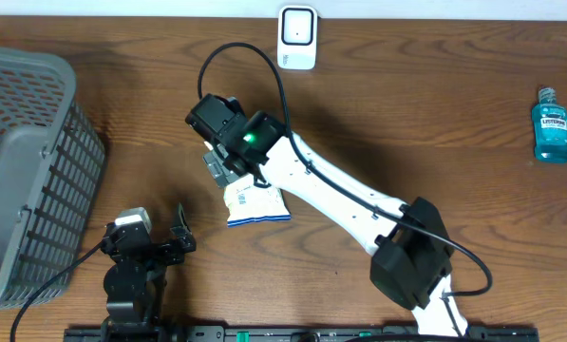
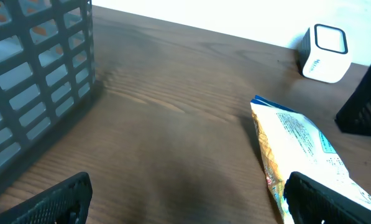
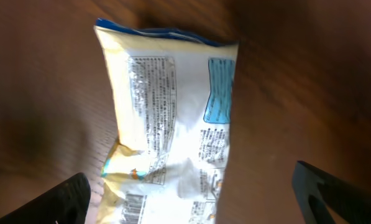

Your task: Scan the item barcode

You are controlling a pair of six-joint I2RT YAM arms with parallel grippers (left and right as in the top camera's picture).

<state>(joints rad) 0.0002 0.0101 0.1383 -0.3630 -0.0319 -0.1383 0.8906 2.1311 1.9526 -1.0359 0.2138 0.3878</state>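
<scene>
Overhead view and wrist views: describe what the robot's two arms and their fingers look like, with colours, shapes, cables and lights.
The right arm has white links between bulky black joint blocks, a green light at its wrist and a looping black cable. The left arm is black with a pale grey block on top. The right fingers and left fingers are black wedges.

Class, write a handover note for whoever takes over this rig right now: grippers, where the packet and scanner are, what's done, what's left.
Left gripper: open, empty, beside the basket.
Right gripper: open, over the snack packet, not gripping it.
Packet: flat on the table, barcode side up, well apart from the scanner.
Done: nothing here shows a scan.
Left: probably grip the packet and present its barcode to the scanner.
</scene>
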